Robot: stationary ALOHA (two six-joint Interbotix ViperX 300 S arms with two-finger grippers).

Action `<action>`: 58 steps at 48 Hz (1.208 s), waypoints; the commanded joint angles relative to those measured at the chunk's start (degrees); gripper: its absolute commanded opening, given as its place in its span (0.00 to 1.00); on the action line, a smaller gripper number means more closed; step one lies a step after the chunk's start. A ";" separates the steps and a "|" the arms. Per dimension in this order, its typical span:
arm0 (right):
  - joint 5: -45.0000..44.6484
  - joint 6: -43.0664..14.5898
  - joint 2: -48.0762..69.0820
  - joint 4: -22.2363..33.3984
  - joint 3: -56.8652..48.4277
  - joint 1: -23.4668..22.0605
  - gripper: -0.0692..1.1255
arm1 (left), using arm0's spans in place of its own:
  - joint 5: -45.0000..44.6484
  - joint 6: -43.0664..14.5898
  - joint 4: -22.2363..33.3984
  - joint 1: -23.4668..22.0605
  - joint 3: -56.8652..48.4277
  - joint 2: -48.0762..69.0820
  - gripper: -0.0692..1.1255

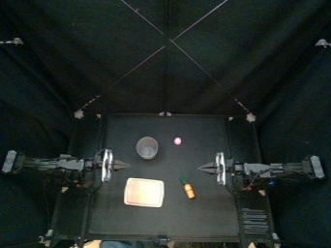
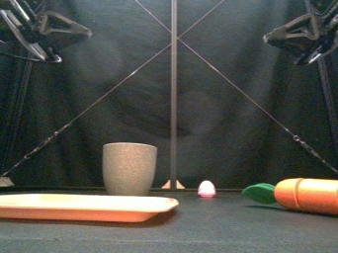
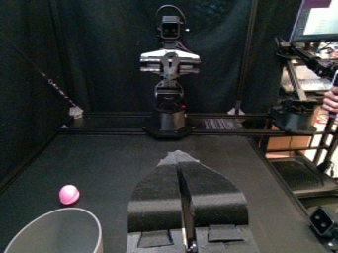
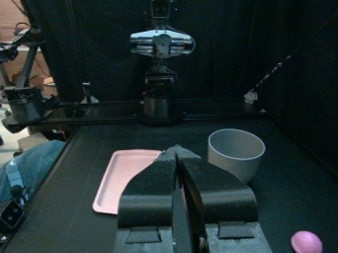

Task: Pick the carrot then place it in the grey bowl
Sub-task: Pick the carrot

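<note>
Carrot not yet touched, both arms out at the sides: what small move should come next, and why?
Probably the right gripper should open and reach forward and down over the carrot. The carrot lies loose on the table beside the pink tray, closer to the right arm. Both that gripper and the left gripper are shut and hold nothing, away from the grey bowl.

I see the orange toy carrot [image 2: 306, 194], green-leafed, lying on its side near the table's front. The tall grey speckled cup [image 2: 129, 168] stands upright, further back and left of it.
</note>
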State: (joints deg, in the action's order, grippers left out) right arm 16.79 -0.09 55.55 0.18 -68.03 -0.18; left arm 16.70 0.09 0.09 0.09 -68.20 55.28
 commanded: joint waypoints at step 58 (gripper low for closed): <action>-14.77 -31.38 -30.06 -12.92 2.29 9.58 0.81 | 0.70 -0.26 0.09 0.62 -0.70 0.18 0.05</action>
State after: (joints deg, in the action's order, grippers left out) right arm 2.11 -31.55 26.98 -13.10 -67.06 8.88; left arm 17.14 -0.09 0.09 0.62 -69.87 55.55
